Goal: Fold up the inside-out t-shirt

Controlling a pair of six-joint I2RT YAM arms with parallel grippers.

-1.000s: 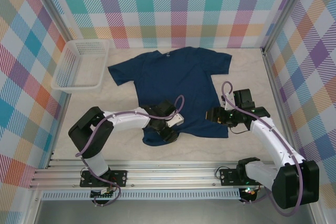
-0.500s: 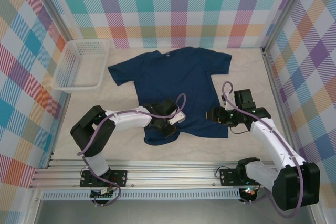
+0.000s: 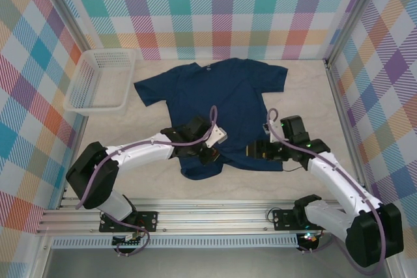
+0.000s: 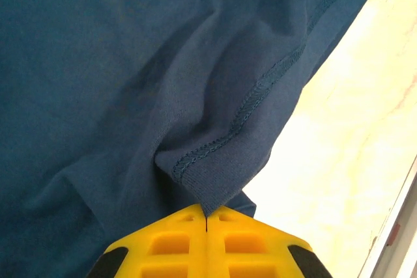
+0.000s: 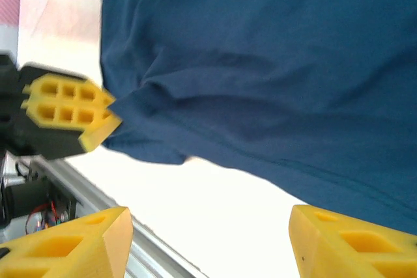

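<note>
The inside-out t-shirt (image 3: 215,99) lies spread on the table, dark navy, collar at the far side, its near-left hem bunched. My left gripper (image 3: 210,155) is at that bunched hem. In the left wrist view its yellow fingers (image 4: 176,242) meet tip to tip, pinching a stitched fold of the t-shirt (image 4: 215,180). My right gripper (image 3: 251,151) hovers over the near-right hem, open, with bare table between its fingers (image 5: 65,245). The right wrist view has the t-shirt (image 5: 260,63) ahead and the left gripper (image 5: 116,117) on the fold.
A white mesh basket (image 3: 101,79) stands at the far left of the table (image 3: 150,183). A metal rail (image 3: 215,216) runs along the near edge. Checked walls close in the left, back and right sides.
My left gripper has shut on the hem fold and drawn it slightly away from the near edge. My right gripper has shifted left along the hem, still open.
</note>
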